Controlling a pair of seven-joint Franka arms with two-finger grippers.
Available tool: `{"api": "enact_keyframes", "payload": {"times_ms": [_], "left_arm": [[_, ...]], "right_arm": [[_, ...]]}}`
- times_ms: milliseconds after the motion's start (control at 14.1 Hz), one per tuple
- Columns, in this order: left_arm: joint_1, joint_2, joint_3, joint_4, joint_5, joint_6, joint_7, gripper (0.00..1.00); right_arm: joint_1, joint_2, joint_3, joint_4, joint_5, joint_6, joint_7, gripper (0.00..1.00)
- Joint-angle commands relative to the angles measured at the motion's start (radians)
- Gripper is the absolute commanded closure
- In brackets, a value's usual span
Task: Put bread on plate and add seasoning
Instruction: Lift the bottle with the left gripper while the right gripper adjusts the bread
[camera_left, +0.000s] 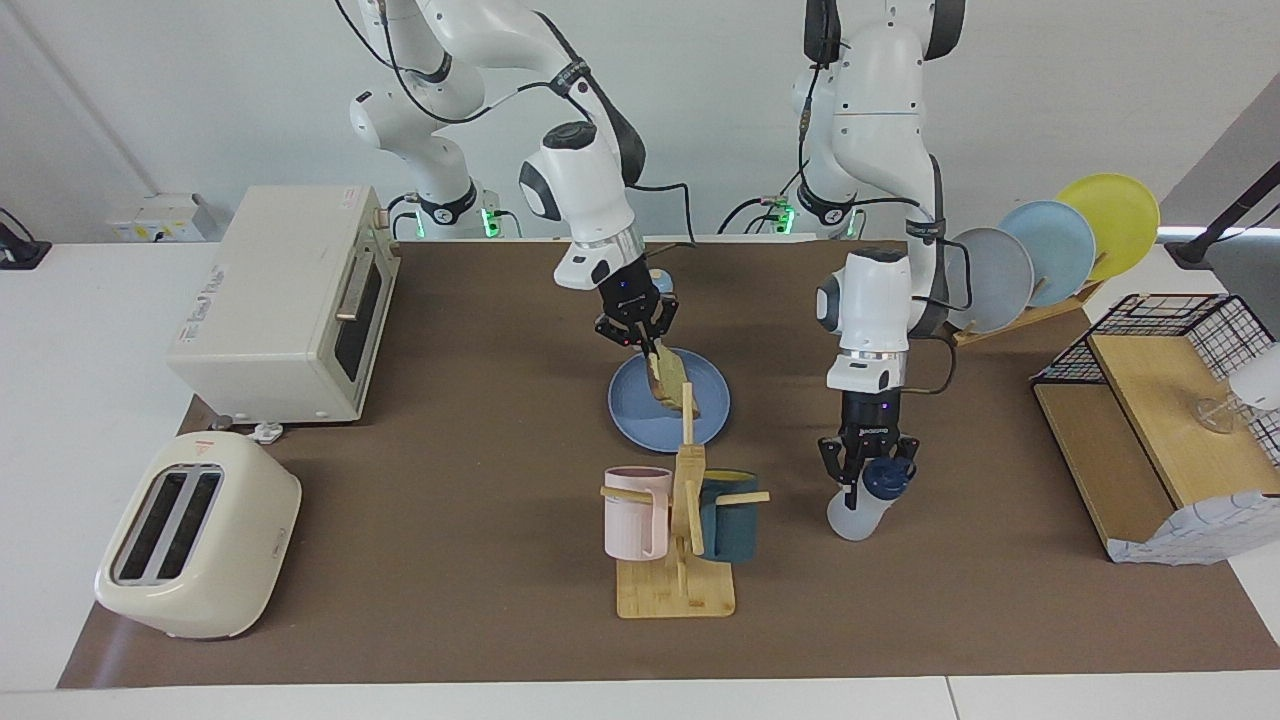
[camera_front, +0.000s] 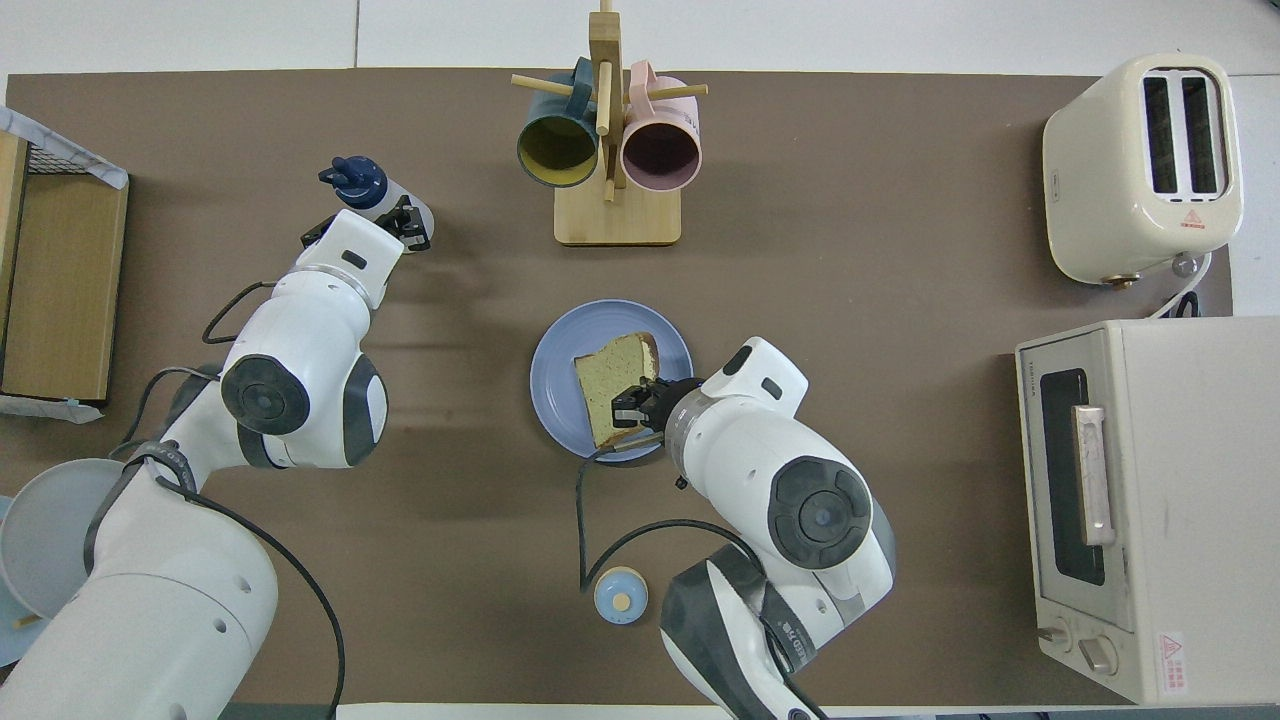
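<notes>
The bread (camera_left: 672, 384) (camera_front: 612, 386) leans tilted on the blue plate (camera_left: 630, 418) (camera_front: 558, 350), its lower edge touching the plate. My right gripper (camera_left: 643, 345) (camera_front: 632, 408) is shut on the bread's upper edge, over the plate's rim nearer the robots. The seasoning (camera_left: 858, 506) (camera_front: 362, 186), a pale squeeze bottle with a dark blue cap, stands leaning on the brown mat toward the left arm's end. My left gripper (camera_left: 866, 478) (camera_front: 392, 215) comes down onto it and is shut on its neck just under the cap.
A wooden mug tree (camera_left: 680, 560) (camera_front: 616, 215) with a pink and a teal mug stands farther from the robots than the plate. A toaster (camera_left: 195, 550), a toaster oven (camera_left: 290, 300), racked plates (camera_left: 1050, 250), a wire shelf (camera_left: 1160, 400) and a small bell (camera_front: 620, 595) ring the mat.
</notes>
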Motion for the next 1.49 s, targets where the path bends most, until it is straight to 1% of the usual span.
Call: {"api": "enact_keyframes", "payload": {"times_ms": [0,142,213,284,426,497,568,639,852,1207,1421], "left_arm": [[-0.003,0.0,0.015,0.026,-0.011,-0.053,0.006,1.0],[-0.003,-0.026,0.019,0.051,-0.01,-0.126,0.008,1.0],[0.003,-0.049,0.019,0.065,-0.005,-0.18,0.008,1.0],[0.019,-0.064,0.019,0.077,-0.002,-0.223,0.01,1.0],[0.025,-0.09,0.019,0.097,0.01,-0.292,0.014,1.0],[0.027,-0.101,0.019,0.117,0.01,-0.335,0.013,1.0],[0.031,-0.113,0.019,0.143,0.01,-0.396,0.014,1.0],[0.04,-0.124,0.019,0.167,0.01,-0.448,0.014,1.0],[0.053,-0.17,0.02,0.201,0.01,-0.566,0.016,1.0],[0.076,-0.199,0.022,0.313,0.012,-0.796,0.026,1.0],[0.097,-0.222,0.019,0.354,0.027,-0.905,0.184,1.0]], "right_arm": [[-0.032,-0.034,0.007,-0.036,-0.008,-0.013,-0.009,0.97],[-0.032,-0.028,0.007,-0.046,-0.008,-0.015,-0.005,0.9],[-0.032,-0.026,0.007,-0.046,-0.008,-0.015,-0.006,0.83],[-0.032,-0.025,0.007,-0.046,-0.006,-0.015,-0.006,0.82],[-0.035,-0.023,0.007,-0.046,-0.005,-0.015,-0.006,0.68],[-0.035,-0.023,0.007,-0.044,-0.005,-0.015,-0.008,0.49],[-0.035,-0.022,0.007,-0.041,-0.005,-0.015,-0.008,0.18],[-0.032,-0.022,0.007,-0.038,-0.005,-0.015,-0.008,0.0],[-0.032,-0.012,0.007,-0.01,-0.005,-0.019,-0.008,0.0],[-0.052,-0.008,0.006,0.011,0.004,-0.018,-0.018,0.0],[-0.049,-0.015,0.007,0.017,0.004,-0.018,-0.005,0.0]]}}
